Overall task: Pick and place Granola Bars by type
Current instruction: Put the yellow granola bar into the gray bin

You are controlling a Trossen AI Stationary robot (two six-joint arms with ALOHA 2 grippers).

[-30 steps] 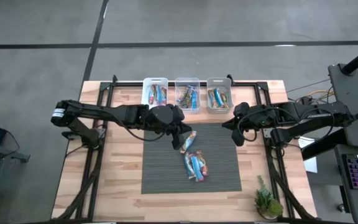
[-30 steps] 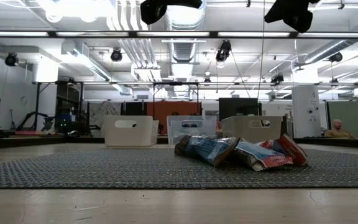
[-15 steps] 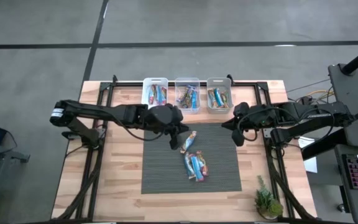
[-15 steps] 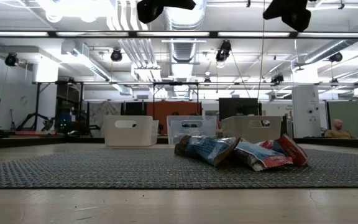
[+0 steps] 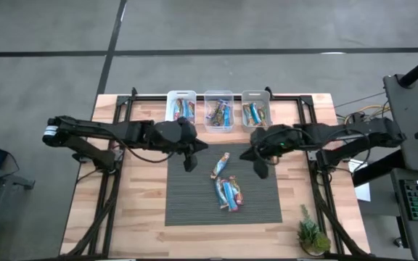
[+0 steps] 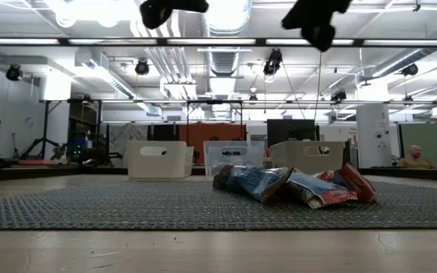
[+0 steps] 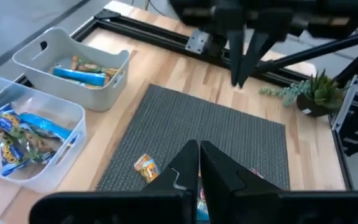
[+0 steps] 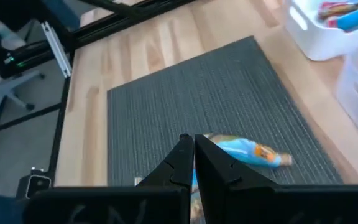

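Note:
Several foil-wrapped Granola Bars lie on the grey mat (image 5: pixel 187 203): a single one (image 5: pixel 220 165) and a small heap (image 5: pixel 228 193), which the low view shows as blue and red wrappers (image 6: pixel 290 184). My left gripper (image 5: pixel 189 164) hangs shut above the mat's far left part, left of the single bar. My right gripper (image 5: pixel 260 171) hangs shut above the mat's far right part, right of that bar. Both are well above the table (image 6: pixel 161 9) (image 6: pixel 315 23). The right wrist view shows the single blue bar (image 8: pixel 244 151) just past my shut fingers (image 8: pixel 191 152).
Three small bins with sorted bars stand in a row at the table's far edge: left (image 5: pixel 181 107), middle (image 5: pixel 218 109) and right (image 5: pixel 255 107). A small potted plant (image 5: pixel 312 235) sits at the near right corner. Black frame rails run along both sides of the mat.
My left gripper has drawn back toward the table's left edge, away from the single bar. My right gripper has moved toward the table's left, out over the mat's right part, tipping further downward. Both have stayed shut. The bars have not moved.

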